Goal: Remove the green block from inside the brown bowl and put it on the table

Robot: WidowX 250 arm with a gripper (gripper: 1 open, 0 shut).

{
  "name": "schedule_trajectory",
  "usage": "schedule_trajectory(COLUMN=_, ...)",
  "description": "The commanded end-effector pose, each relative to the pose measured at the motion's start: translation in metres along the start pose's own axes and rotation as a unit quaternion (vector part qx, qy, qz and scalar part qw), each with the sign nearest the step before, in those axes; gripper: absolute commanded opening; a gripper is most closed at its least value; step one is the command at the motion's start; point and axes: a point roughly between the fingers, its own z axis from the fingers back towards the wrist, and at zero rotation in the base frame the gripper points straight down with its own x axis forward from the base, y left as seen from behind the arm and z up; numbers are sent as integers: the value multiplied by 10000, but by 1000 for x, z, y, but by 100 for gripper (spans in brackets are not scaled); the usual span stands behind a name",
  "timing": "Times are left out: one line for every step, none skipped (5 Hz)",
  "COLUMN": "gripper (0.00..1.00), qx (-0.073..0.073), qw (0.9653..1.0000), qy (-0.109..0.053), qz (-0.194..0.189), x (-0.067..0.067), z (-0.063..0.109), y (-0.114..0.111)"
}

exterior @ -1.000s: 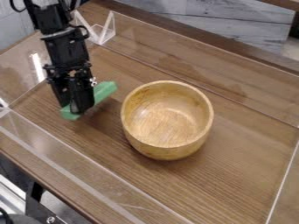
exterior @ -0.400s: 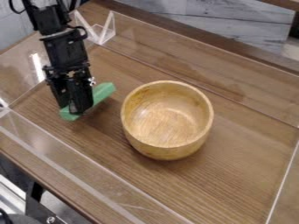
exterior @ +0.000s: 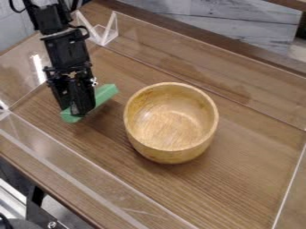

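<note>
The green block (exterior: 100, 96) lies on the table (exterior: 227, 188), left of the brown bowl (exterior: 173, 122) and apart from it. My black gripper (exterior: 79, 109) comes down from the upper left, steeply tilted, and is shut on the block's near end. Its fingers (exterior: 77, 97) cover that end, so only the right part of the block and a green sliver below the tips show. The bowl stands upright and holds nothing.
Clear low walls (exterior: 36, 143) run along the table's edges at the left, front and right. A clear angled piece (exterior: 109, 29) stands at the back behind the arm. A grey surface lies beyond the table's far edge.
</note>
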Motion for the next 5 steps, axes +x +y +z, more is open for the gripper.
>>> schedule_trajectory(gripper=0, qx=154, qw=9997, qy=-171, qz=-65, x=7, z=14, y=0)
schedule_trajectory(gripper=0, qx=137, qw=9998, qy=-134, qz=-64, x=7, z=14, y=-1)
schedule_trajectory(gripper=0, qx=119, qw=9999, qy=-93, qz=-62, x=7, z=13, y=-2)
schedule_trajectory(gripper=0, qx=102, qw=9999, qy=-52, qz=-62, x=7, z=13, y=-3)
schedule_trajectory(gripper=0, qx=85, qw=9999, qy=-12, qz=-62, x=8, z=12, y=-4)
